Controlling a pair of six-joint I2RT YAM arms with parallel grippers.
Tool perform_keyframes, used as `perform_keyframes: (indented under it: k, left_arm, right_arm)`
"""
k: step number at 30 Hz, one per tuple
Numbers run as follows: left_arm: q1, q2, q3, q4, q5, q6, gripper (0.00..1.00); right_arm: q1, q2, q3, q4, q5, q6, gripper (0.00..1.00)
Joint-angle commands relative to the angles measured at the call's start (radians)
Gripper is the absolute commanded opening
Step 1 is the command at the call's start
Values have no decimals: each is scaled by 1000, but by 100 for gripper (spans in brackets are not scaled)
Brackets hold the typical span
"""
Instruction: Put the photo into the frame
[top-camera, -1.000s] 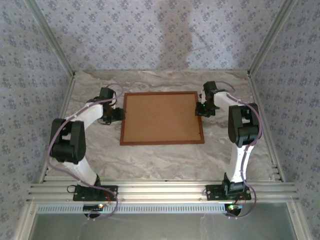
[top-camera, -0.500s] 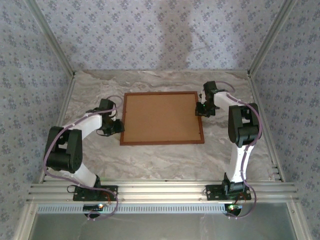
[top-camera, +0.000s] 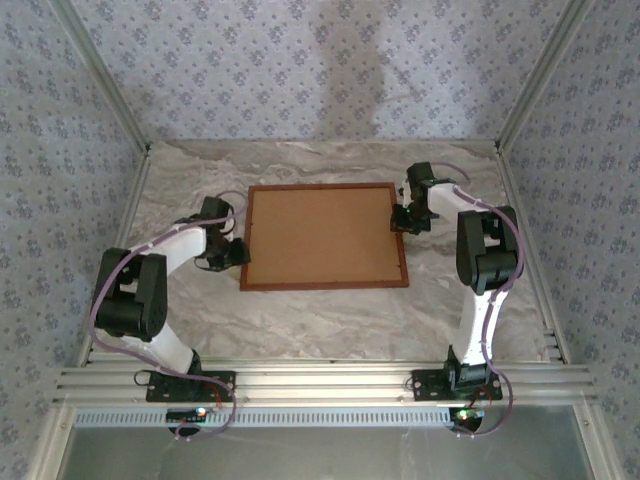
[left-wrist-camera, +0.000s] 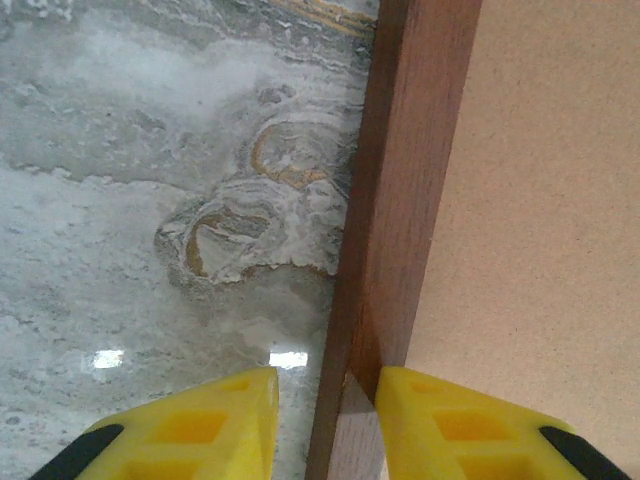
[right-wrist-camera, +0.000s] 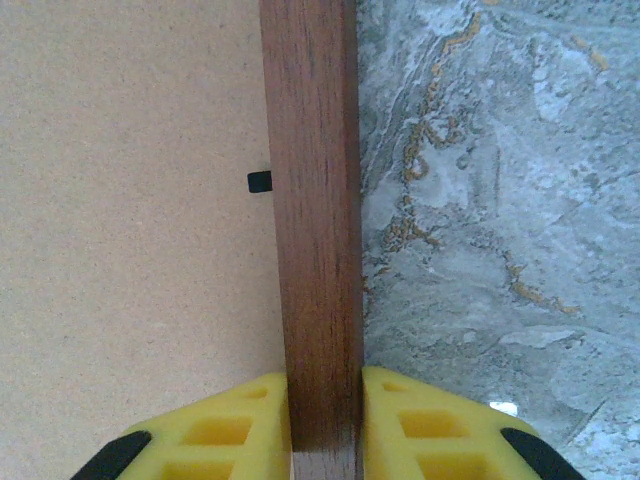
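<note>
Slid nearward, left claw released astride frame rail, right claw clenched on frame, back-up, long axis left-right.

Wood, fibreboard, stone-look desk, plastic fingers.
I read the frame as reddish-brown wood, fine-grained, with a low sheen; the board inside it is matt, tan, faintly fibrous. The desk looks like polished marble, glossy with light spots. The right pincer has smooth yellow plastic fingers. The rails look like bare ribbed metal.
</note>
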Motion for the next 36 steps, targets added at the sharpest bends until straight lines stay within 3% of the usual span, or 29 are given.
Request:
perform_keyframes:
  k: [1,13,24,31,36]
  left_arm:
    - [-25,27,-20,-11,19,5,34]
    - [-124,67,-68,12,37,-29,35]
    - [-160,101,-57,35,29,-36,41]
    - [-141,-17,22,19,-122,-37,60]
    - [-76,-76,8,156,-117,-83,69]
  right_arm:
    - [-3,24,-4,-29,18,-13,23]
    - [0,28,-4,-20,18,-14,24]
    - [13,29,-23,-9,11,-5,23]
    - [-1,-39,-21,-10,48,15,25]
    - [-30,-162,-69,91,71,65,35]
